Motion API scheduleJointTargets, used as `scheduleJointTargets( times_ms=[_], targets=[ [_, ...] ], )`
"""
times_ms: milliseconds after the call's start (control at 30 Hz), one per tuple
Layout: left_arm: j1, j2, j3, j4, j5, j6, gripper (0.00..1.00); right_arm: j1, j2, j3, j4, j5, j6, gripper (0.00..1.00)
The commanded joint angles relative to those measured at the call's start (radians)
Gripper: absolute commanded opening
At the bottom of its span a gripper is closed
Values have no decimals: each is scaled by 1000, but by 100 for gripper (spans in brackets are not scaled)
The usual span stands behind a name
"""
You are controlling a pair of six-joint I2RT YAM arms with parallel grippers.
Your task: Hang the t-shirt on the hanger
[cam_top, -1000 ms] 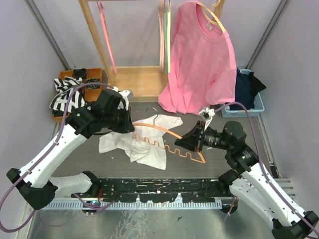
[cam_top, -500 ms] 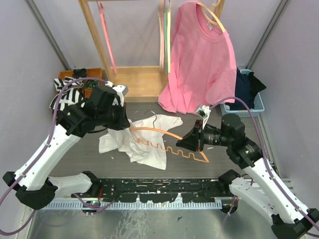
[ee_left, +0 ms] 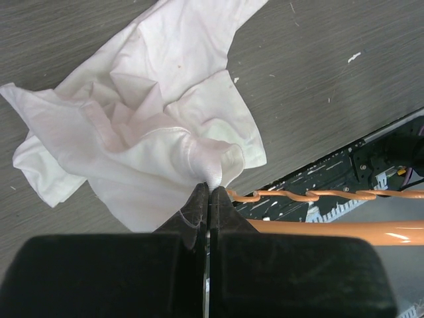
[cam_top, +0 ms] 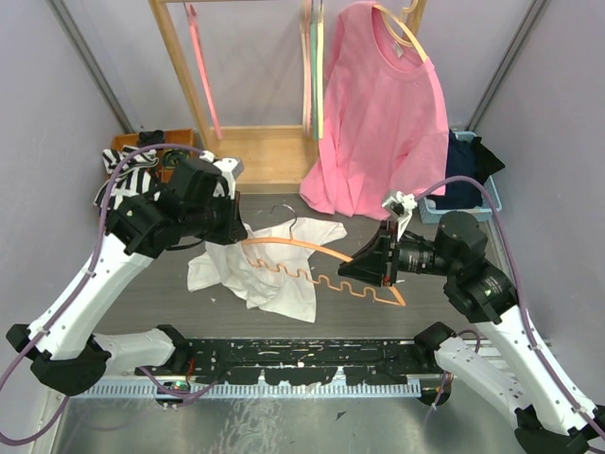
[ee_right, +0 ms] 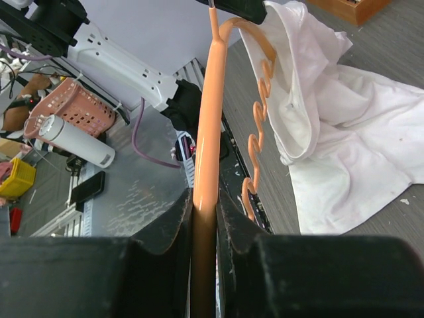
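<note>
The left hand [ee_left: 209, 190] pinches a fold of the soft, probably limp t-shirt [ee_left: 146, 132]; the right hand [ee_right: 205, 199] clamps the stiff-looking hanger [ee_right: 211, 119].

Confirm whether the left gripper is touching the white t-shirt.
Touching. The left wrist view shows the left gripper with its fingertips closed on a bunched fold of the t-shirt, no gap between them.

Bright, even light — soft shadows.
</note>
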Motion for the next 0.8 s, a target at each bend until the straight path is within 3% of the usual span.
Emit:
scheduleJointTargets(
  times_ms=[0,100,400,767],
  targets=[
    [-3,0,52,3,20,9,0,3,-14,28,156,22,53,1],
    [-4,7,71,4,31,6,0,3,-18,-66,310,44,139,1],
    [-13,31,118,-5,51,-2,0,3,3,-120,329,155,101,1],
    [-53,57,133,32,52,-43,0,63,63,-217,576,208,192,1]
  ],
)
